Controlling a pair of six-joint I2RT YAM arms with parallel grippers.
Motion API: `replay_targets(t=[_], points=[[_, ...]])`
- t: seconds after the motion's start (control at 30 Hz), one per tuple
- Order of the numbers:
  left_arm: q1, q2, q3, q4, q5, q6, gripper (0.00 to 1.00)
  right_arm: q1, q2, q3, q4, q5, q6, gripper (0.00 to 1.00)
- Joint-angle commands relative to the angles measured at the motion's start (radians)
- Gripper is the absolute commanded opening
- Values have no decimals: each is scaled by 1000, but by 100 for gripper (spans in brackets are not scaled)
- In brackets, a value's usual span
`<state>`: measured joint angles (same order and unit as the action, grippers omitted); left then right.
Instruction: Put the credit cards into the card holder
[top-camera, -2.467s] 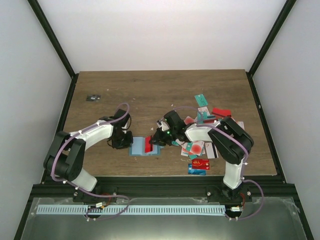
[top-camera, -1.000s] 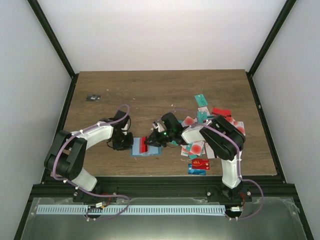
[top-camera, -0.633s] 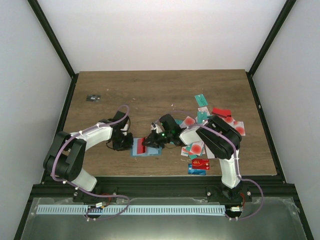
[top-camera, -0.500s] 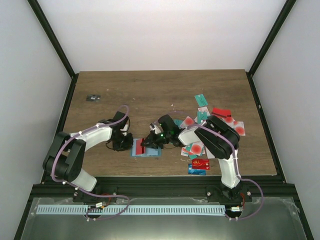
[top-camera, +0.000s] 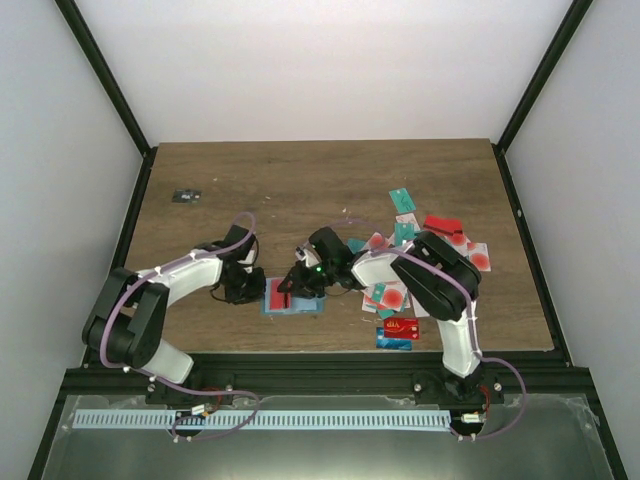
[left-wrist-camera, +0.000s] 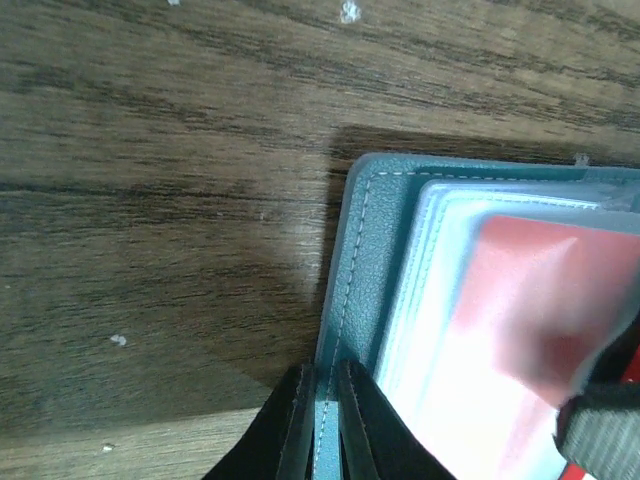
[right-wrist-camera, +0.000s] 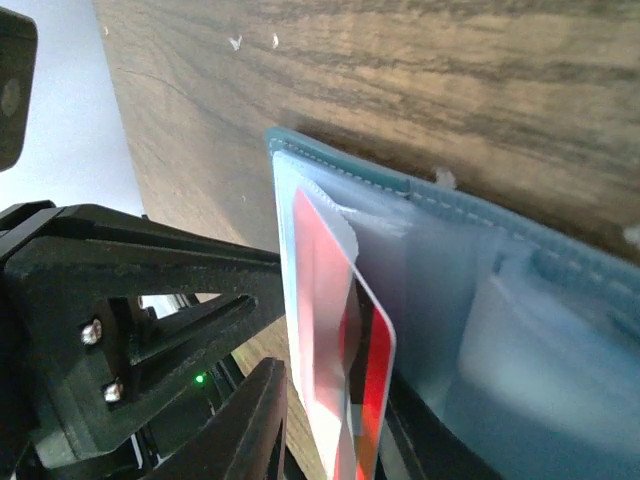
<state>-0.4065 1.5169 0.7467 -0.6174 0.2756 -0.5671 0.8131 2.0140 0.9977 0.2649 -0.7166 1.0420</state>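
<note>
The right gripper has slid further left across the open card holder, and the red card has gone with it, deeper over the clear sleeves than a couple of seconds ago. Right now its fingers straddle that card's trailing end. Whether they pinch it or have just begun to let go, I cannot tell. The card's leading part is slipped behind a clear pocket flap and the rest pokes out, so it's partly in, not seated, I'd say.

Across the holder, the left gripper is clamped tight on the stitched teal cover edge, steadying the wallet on the wooden table, near the front edge and a little left of centre.

Further out to the right, the heap of credit cards lies spread: red, teal, white, and a blue one nearest the front. As I read it, that's the bulk of the job not yet done: one card going in, many waiting. A small dark object sits well apart at the back left.
</note>
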Motion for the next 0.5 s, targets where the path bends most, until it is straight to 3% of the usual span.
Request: replay_targets(t=[0.0,0.23,0.47], points=[[-6,-4,-33,-26,-11,-20,10,17,-64,47,-190,40,-63,25],[-6,-13,-39,-23,-22,-31,9,17,-119,93,-352,75,-116,32],[-5,-46,-66,5,-10,-56,9,24,-99,101,-374,60,-123,33]])
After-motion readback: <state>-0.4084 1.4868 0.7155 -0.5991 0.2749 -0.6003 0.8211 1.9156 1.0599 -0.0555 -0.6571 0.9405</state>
